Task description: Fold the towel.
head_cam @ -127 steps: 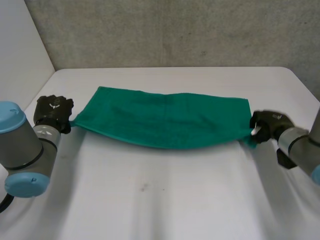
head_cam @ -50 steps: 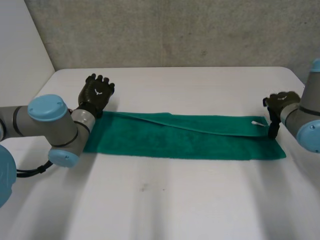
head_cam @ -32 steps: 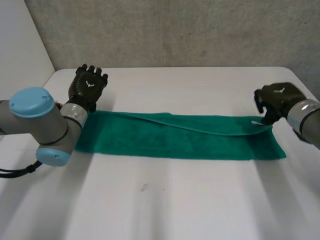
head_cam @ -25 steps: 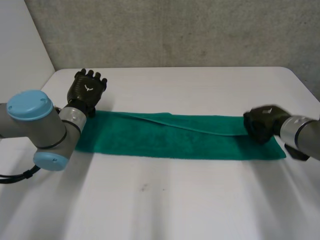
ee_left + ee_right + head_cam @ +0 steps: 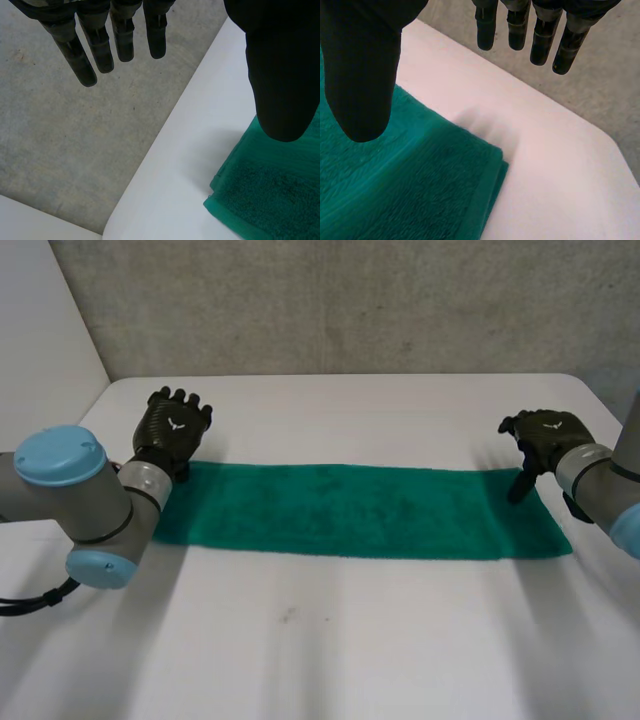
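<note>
Head view: green terry towel (image 5: 350,510) lies folded lengthwise on the white bench (image 5: 330,640); my left hand (image 5: 170,428) and right hand (image 5: 547,433) are open, empty, at its ends. Next, I'd grip one end.

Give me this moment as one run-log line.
towel: folded strip, flat on table | left hand: open, by towel's left end | right hand: open, over towel's right end

Plain green towel (image 5: 350,510) on a white table (image 5: 350,640)
The left hand (image 5: 170,428) and right hand (image 5: 545,435) are black; the wall (image 5: 350,300) is mottled grey.
</note>
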